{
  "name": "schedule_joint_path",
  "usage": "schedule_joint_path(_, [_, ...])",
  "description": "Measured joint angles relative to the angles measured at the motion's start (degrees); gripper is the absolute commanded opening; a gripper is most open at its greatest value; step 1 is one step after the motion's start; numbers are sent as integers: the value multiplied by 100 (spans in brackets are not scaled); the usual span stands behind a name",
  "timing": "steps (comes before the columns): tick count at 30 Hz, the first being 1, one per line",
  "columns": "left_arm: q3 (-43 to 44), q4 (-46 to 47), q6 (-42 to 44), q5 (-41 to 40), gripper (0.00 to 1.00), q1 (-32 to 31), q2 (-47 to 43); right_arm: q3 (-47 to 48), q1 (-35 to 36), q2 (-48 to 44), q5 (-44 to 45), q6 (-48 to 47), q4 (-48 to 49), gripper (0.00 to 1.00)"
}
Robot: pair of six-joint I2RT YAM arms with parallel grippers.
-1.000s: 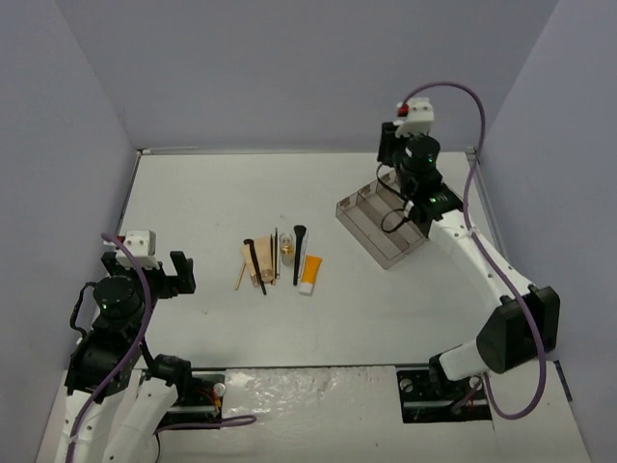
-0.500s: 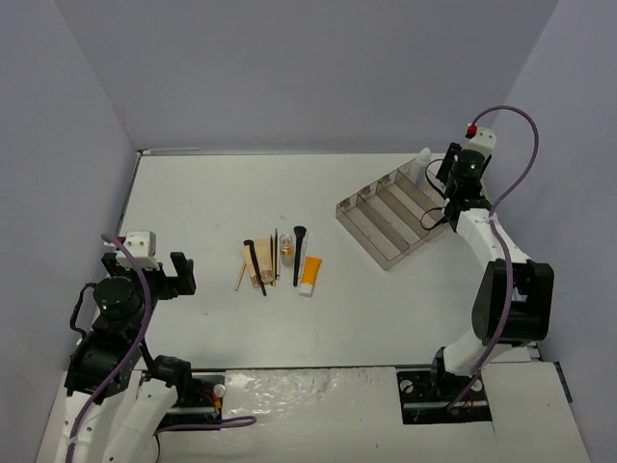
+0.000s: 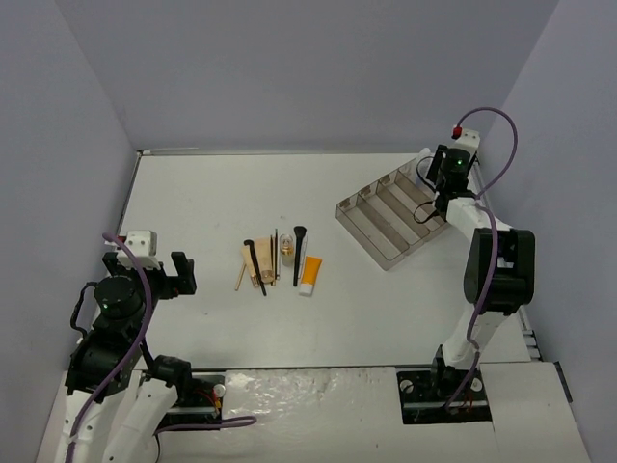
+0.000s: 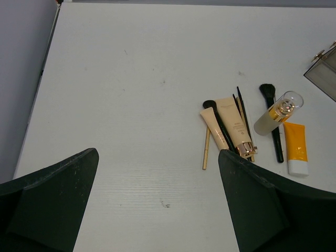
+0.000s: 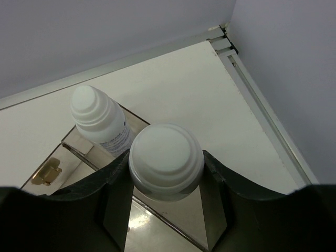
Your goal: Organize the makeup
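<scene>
My right gripper [image 5: 166, 167] is shut on the cap of a white bottle [image 5: 166, 157] and holds it upright over the far right end of the smoky tray [image 5: 137, 227]. A second white bottle [image 5: 100, 118] stands in the tray just beside it. In the top view the right gripper [image 3: 434, 176] is at the tray's [image 3: 381, 220] far corner. The orange tube [image 3: 309, 274], amber vial [image 3: 287, 253], black brushes [image 3: 298, 251] and tan sticks [image 3: 241, 276] lie in a cluster mid-table. My left gripper [image 4: 157, 157] is open and empty, left of that cluster.
The table's raised back and right edges [image 5: 262, 113] meet just behind the tray. A small gold fitting is fixed on the tray's edge. A beige gold-capped tube [image 4: 233, 126] lies among the brushes. Purple walls close in on three sides.
My right gripper has moved from over the tray's middle to its far right corner, and the arm has swung out to the right. The left arm and the cluster have not moved.
</scene>
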Motion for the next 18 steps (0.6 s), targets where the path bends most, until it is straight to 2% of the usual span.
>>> schedule_joint_path(18, [0,0,2,4,97,0,96,70,0,877,-414,-46,402,0])
